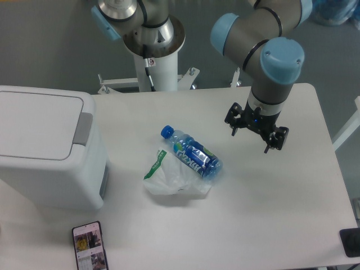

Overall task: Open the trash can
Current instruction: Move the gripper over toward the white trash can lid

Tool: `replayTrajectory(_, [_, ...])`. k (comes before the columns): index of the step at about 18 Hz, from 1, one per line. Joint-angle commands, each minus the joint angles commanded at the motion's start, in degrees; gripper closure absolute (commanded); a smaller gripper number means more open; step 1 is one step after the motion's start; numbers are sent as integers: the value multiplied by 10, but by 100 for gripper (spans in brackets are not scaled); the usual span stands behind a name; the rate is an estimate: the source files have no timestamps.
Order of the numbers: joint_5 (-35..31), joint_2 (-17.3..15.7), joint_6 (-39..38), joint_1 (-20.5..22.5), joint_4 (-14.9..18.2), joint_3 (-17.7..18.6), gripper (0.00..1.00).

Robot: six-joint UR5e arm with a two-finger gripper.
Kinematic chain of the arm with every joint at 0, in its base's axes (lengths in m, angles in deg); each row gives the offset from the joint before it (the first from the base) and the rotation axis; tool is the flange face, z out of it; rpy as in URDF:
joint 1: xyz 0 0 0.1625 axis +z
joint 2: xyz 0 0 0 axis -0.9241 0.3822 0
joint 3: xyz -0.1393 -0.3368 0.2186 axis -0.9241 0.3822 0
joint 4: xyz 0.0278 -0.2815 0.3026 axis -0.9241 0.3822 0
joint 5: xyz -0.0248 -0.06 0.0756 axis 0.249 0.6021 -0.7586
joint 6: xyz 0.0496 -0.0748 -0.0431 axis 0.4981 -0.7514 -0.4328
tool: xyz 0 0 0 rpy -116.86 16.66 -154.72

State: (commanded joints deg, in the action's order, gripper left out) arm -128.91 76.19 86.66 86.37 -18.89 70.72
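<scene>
The trash can (48,152) is a large boxy white bin at the left of the table. Its flat white lid (36,124) lies closed. A grey push-button strip (82,129) sits on the lid's right edge. My gripper (256,135) hangs above the right half of the table, far to the right of the bin. Its two black fingers stand apart and hold nothing.
A blue-capped plastic water bottle (193,153) lies at mid table on a crumpled clear bag with green print (169,180). A phone (90,245) lies at the front edge, below the bin. A dark object (351,242) sits at the front right edge. The arm's white base post (153,62) stands behind the table.
</scene>
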Motion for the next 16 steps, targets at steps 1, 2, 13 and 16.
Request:
replayTrajectory(1, [0,0,0,0,0,0,0])
replayTrajectory(2, [0,0,-1,0,1,0,0])
replayTrajectory(13, [4,-25,-46,-18,8,20,0])
replayTrajectory(16, [4,-29,-137,-42,2,28,0])
